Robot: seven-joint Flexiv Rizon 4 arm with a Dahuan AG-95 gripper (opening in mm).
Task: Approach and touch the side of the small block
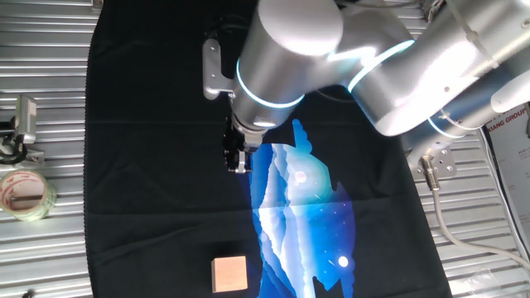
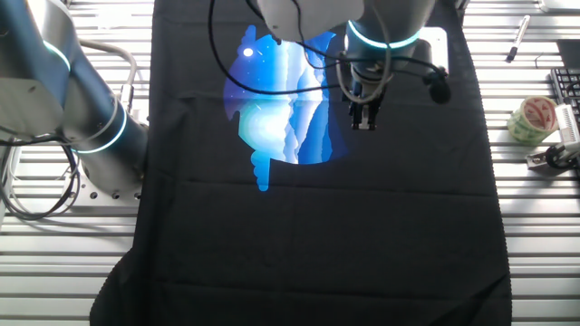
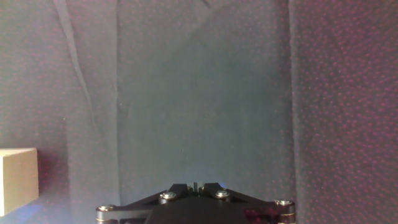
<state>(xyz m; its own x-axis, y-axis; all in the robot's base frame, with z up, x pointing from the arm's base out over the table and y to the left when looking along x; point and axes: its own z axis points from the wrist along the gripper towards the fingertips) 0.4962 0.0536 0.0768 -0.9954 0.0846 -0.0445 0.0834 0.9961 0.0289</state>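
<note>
The small block (image 1: 229,273) is a pale tan cube on the black cloth near its front edge. In the hand view it (image 3: 17,180) shows only partly at the left edge. It does not show in the other fixed view. My gripper (image 1: 238,163) hangs above the cloth at the edge of the blue picture, well apart from the block. Its fingers are pressed together with nothing between them. It also shows in the other fixed view (image 2: 363,119) and in the hand view (image 3: 196,185).
A black cloth (image 1: 149,165) with a blue printed picture (image 1: 298,207) covers the slatted metal table. A roll of clear tape (image 1: 25,192) and a metal clip (image 1: 23,124) lie off the cloth, also seen in the other fixed view as tape (image 2: 533,118).
</note>
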